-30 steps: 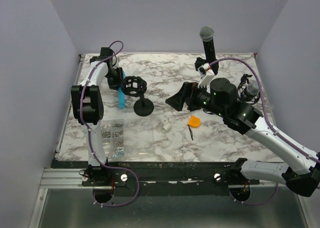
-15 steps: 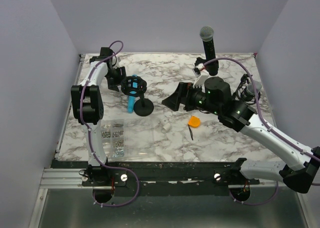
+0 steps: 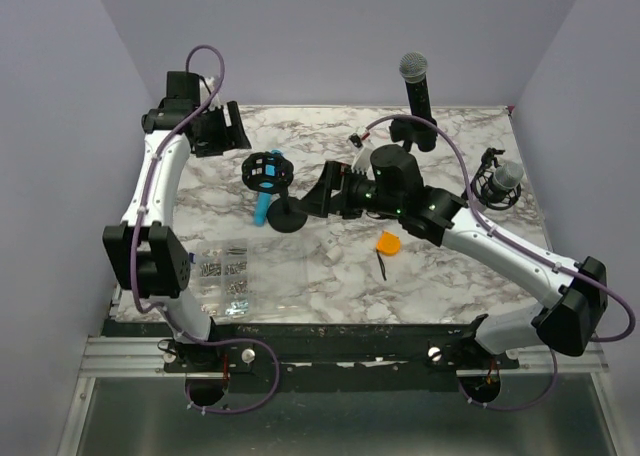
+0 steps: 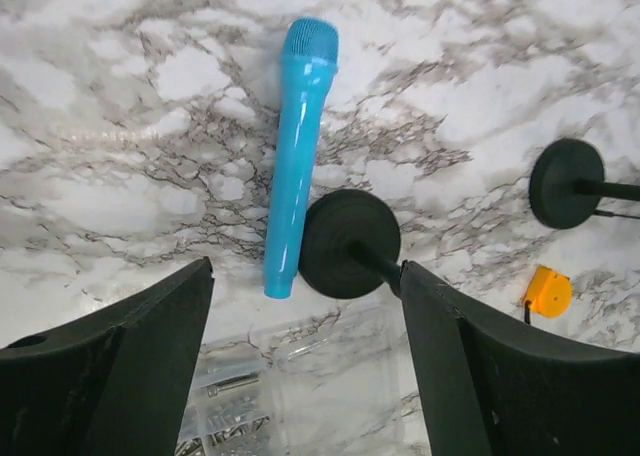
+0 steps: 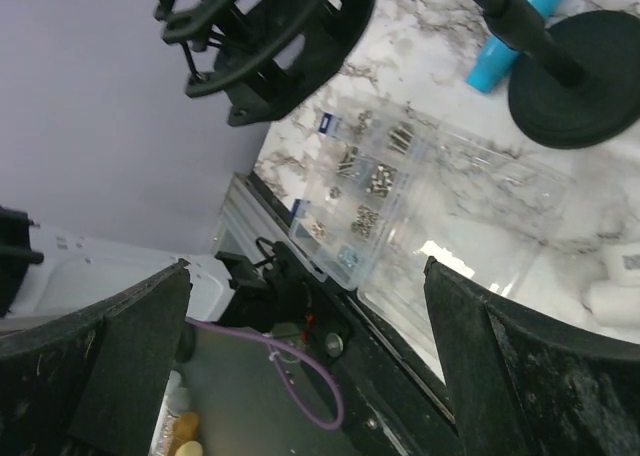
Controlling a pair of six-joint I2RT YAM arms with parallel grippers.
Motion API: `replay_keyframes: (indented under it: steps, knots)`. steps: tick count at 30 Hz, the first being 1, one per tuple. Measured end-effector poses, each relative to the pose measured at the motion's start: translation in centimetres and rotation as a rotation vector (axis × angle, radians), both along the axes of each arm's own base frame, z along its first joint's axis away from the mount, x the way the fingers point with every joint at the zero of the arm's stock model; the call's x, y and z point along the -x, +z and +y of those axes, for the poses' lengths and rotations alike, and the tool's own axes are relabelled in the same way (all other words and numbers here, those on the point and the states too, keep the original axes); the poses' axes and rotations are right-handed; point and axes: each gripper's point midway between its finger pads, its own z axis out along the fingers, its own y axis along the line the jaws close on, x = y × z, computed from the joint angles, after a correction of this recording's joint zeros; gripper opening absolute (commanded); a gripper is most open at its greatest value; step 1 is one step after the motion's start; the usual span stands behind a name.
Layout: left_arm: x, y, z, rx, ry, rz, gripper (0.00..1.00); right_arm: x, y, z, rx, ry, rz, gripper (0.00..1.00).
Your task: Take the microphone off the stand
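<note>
The blue microphone point(image 4: 297, 151) lies flat on the marble, out of the stand, its tail end beside the stand's round black base point(image 4: 350, 243). From above, the microphone point(image 3: 262, 214) lies just left of the base point(image 3: 287, 216), under the empty black cradle point(image 3: 268, 170). My left gripper point(image 3: 222, 129) hangs high at the back left, open and holding nothing; its wrist view looks down on the microphone between the open jaws point(image 4: 305, 268). My right gripper point(image 3: 325, 191) is open just right of the stand, with the cradle point(image 5: 270, 36) near its jaws point(image 5: 305, 266).
A clear box of screws point(image 3: 225, 274) sits at the near left. An orange piece point(image 3: 388, 243) and a small white part point(image 3: 333, 244) lie mid-table. A black microphone with a grey head point(image 3: 416, 86) stands at the back; another mounted microphone point(image 3: 500, 181) is at right.
My left gripper opened and let go of the blue microphone, which now lies on the table, and the arm rose toward the back left. My right arm moved left toward the stand.
</note>
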Motion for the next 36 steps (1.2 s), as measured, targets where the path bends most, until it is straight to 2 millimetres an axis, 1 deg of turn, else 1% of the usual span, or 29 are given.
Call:
replay_keyframes:
  steps: [2, 3, 4, 5, 6, 9, 13, 17, 19, 21, 24, 28, 31, 36]
  knots:
    - [0.8, 3.7, 0.0, 0.001, 0.003, -0.108, 0.76, -0.2, 0.8, 0.9, -0.034, 0.009, 0.005, 1.0]
    - [1.3, 5.1, 0.0, 0.002, 0.004, -0.148, 0.76, -0.4, 1.2, 1.3, -0.052, 0.011, 0.006, 1.0]
    - [1.5, 5.9, 0.0, 0.003, 0.006, -0.17, 0.76, -0.5, 1.6, 1.6, -0.068, 0.012, 0.005, 1.0]
    - [2.1, 7.3, 0.0, 0.006, 0.008, -0.212, 0.77, -0.7, 1.9, 1.9, -0.081, 0.012, 0.005, 1.0]
    - [2.6, 8.3, 0.0, 0.01, 0.012, -0.244, 0.81, -0.9, 2.1, 2.2, -0.093, 0.009, 0.006, 1.0]
    - [3.9, 10.3, -0.1, 0.021, 0.022, -0.321, 0.83, -1.3, 2.5, 2.7, -0.121, 0.001, 0.008, 1.0]
    - [5.4, 11.9, -0.1, 0.031, 0.037, -0.408, 0.83, -1.9, 2.9, 3.5, -0.165, -0.017, 0.019, 1.0]
    - [6.7, 13.6, -0.5, 0.057, 0.034, -0.495, 0.83, -2.7, 3.3, 3.8, -0.211, -0.07, 0.031, 1.0]
    - [7.0, 14.5, -1.1, 0.067, 0.016, -0.531, 0.83, -3.2, 3.5, 3.8, -0.221, -0.097, 0.028, 1.0]
    - [7.2, 15.3, -2.2, 0.077, -0.015, -0.561, 0.83, -4.2, 3.9, 3.7, -0.222, -0.145, 0.016, 1.0]
    - [7.6, 15.6, -3.8, 0.086, -0.062, -0.573, 0.83, -5.5, 4.7, 3.2, -0.23, -0.22, -0.007, 1.0]
    - [8.1, 15.8, -5.0, 0.091, -0.101, -0.579, 0.85, -7.2, 5.5, 2.8, -0.237, -0.303, -0.023, 1.0]
    - [8.7, 16.3, -5.5, 0.088, -0.118, -0.599, 0.86, -8.5, 5.2, 3.0, -0.218, -0.355, -0.025, 1.0]
    - [9.2, 17.2, -5.6, 0.079, -0.124, -0.634, 0.87, -10.5, 2.8, 2.7, -0.158, -0.424, -0.009, 0.99]
